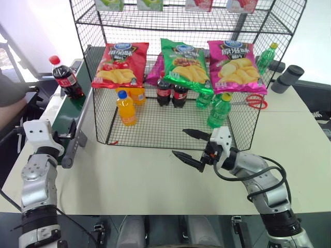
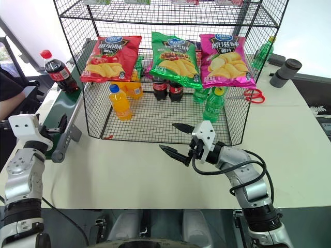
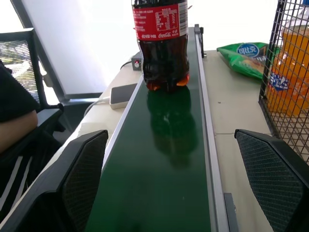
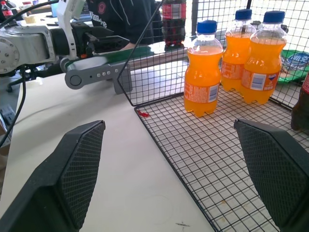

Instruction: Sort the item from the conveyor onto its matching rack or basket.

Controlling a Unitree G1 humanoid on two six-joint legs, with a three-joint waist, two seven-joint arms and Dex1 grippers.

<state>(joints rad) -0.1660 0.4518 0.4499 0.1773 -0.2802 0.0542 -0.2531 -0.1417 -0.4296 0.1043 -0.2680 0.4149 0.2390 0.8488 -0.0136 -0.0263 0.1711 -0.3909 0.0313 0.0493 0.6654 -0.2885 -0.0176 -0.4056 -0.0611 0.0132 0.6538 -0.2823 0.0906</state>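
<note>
Black left gripper point(image 3: 171, 183) jaws wide apart, empty, straddling the green conveyor point(image 3: 159, 188); cola bottle point(image 3: 161, 43) upright further up the belt, well ahead; likely rigid, smooth, liquid-heavy, best gripped mid-body; right gripper point(image 1: 192, 144) also spread, empty

A cream table point(image 1: 155, 181) stands before bright white walls point(image 3: 82, 43).
</note>
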